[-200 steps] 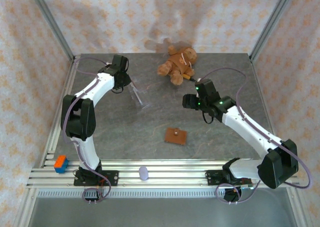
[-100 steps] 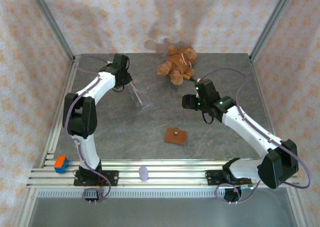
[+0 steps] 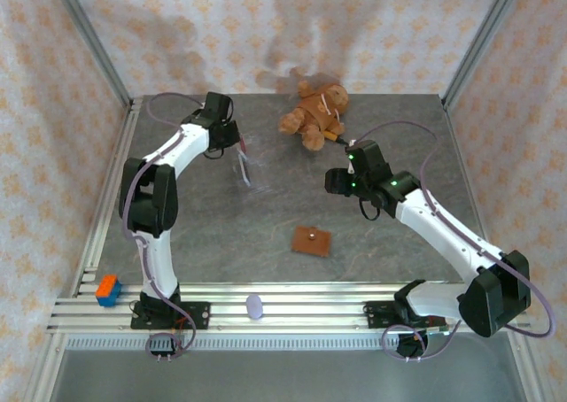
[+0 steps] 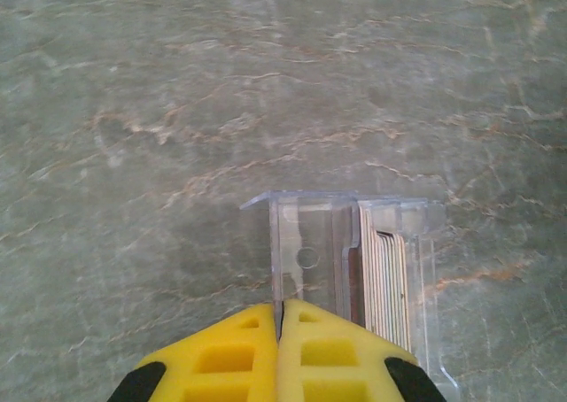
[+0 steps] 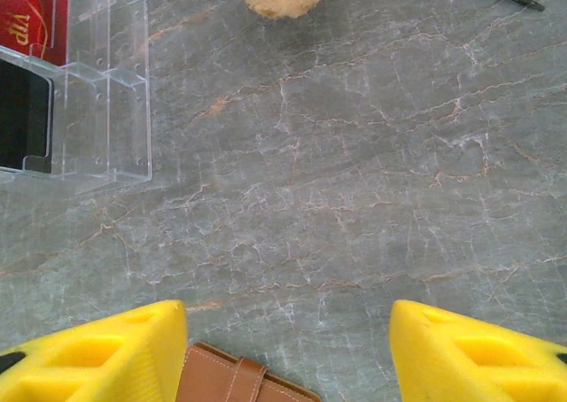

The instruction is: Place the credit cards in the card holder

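Left jaws clenched on card holder [image 4: 319, 234], right jaws apart; marbled table [image 3: 195, 234], papered walls [image 3: 221, 30].

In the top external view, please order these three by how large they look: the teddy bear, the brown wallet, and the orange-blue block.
1. teddy bear, clearly largest
2. wallet
3. block, smallest, although it lies nearest the camera

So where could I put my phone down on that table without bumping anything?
Widest bare patch: near left, bordered by the left arm, the card holder and the brown wallet. Another: the far right corner, past the teddy bear and beyond the right arm. Crowded: the far middle, where teddy bear, card holder and right end effector sit close.
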{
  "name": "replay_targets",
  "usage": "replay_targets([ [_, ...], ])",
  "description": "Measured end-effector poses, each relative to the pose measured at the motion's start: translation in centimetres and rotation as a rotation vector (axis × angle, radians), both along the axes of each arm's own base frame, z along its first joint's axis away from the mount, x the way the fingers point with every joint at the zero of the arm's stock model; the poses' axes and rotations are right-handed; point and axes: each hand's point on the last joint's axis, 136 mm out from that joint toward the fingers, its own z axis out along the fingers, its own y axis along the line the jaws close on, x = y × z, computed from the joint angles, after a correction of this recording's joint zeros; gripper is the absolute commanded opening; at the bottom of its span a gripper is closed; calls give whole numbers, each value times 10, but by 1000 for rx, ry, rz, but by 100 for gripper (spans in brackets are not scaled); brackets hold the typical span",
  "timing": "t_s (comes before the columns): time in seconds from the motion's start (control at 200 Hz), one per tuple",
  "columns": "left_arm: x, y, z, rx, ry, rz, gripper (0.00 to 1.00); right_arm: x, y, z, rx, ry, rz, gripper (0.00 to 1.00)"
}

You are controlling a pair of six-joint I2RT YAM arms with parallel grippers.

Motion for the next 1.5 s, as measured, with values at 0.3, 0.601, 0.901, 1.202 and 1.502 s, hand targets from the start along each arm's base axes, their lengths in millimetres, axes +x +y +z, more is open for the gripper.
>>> replay_targets([
  [0.3,7,-26,0,8,3,-195,7,-1,5,-5,14,24,19,63],
  [0.601,11,-45,-1,-24,9,-296,26,-2,12,-13,46,61,23,67],
  [0.901,4,-43,24,-30,-31,-291,39,-37,26,-58,61,235,119,73],
  [1.202,-46,-21,133,-28,-224,-201,66,-89,38,-125,-37,490,210,70],
  [1.502,-154,2,114,-126,-232,-75,79,-125,45,-148,59,660,205,70],
])
